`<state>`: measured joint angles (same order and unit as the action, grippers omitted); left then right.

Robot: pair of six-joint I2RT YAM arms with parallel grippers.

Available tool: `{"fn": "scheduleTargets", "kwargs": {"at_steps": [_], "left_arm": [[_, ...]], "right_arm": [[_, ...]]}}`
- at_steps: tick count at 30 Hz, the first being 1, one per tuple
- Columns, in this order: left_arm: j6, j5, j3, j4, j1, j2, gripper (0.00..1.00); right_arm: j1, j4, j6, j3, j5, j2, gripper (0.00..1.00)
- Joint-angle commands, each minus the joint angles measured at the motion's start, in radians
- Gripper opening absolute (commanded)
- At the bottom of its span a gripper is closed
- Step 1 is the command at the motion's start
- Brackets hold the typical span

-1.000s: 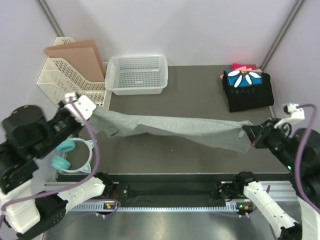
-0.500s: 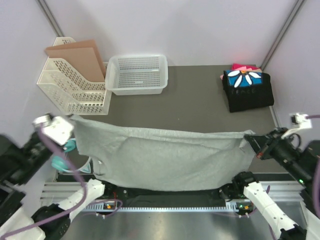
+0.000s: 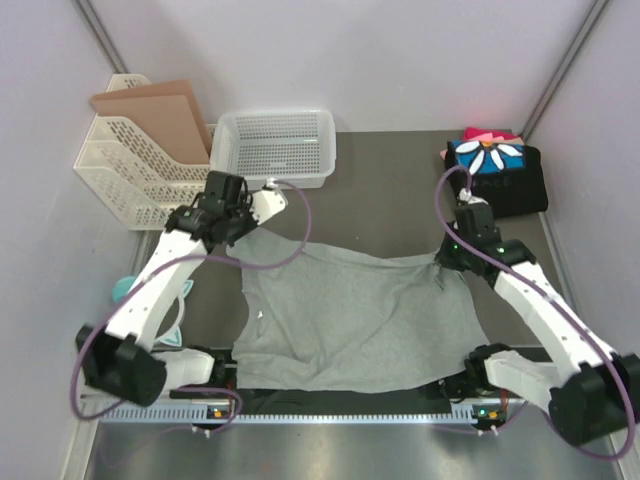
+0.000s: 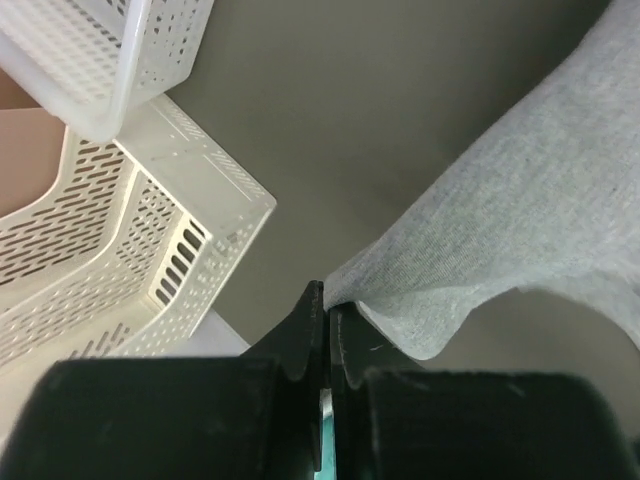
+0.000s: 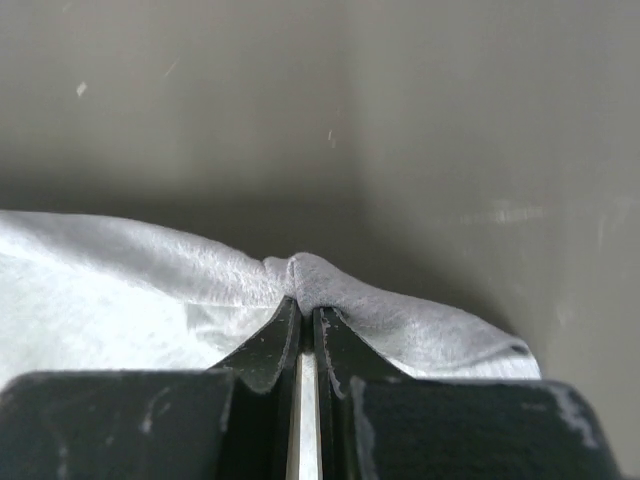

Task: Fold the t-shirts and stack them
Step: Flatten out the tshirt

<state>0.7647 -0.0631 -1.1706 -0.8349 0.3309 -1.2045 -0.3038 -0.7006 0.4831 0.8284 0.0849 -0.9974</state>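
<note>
1. Cloth of the grey t-shirt (image 3: pixel 360 310) is being spread on the counter (image 3: pixel 390 190) in the top view. Both arms should be lowering its far corners evenly, without slack.
2. Left wrist: the left gripper (image 4: pixel 325 295) is clamping a cloth edge.
3. Right wrist: the right gripper (image 5: pixel 305 310) is pinching a bunched corner, best let go gently.

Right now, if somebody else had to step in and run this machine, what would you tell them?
Left gripper: shut on a far corner of the grey t-shirt.
Right gripper: shut on the shirt's other far corner.
The grey t-shirt hangs spread open over the table, a bit wrinkled, its near edge reaching the arms' bases.
The folded stack sits at the far right corner, with the black daisy-print shirt on top and pink/red cloth showing behind it.
Done: the other shirts are folded.
Left: finish laying out the grey shirt, fold it and add it to the stack.
</note>
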Motion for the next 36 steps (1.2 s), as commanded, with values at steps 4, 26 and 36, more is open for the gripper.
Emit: {"fn": "scheduleTargets", "kwargs": {"at_steps": [4, 26, 36], "left_arm": [[0.036, -0.063, -0.257, 0.246, -0.135, -0.372, 0.00], [0.056, -0.041, -0.126, 0.316, -0.136, -0.382, 0.00], [0.047, -0.037, -0.124, 0.306, -0.136, -0.369, 0.00]], "right_arm": [[0.003, 0.294, -0.023, 0.110, 0.072, -0.340, 0.14], [-0.014, 0.153, 0.029, 0.048, 0.171, -0.284, 0.65], [-0.012, 0.271, 0.046, -0.038, 0.118, -0.417, 0.60]]}}
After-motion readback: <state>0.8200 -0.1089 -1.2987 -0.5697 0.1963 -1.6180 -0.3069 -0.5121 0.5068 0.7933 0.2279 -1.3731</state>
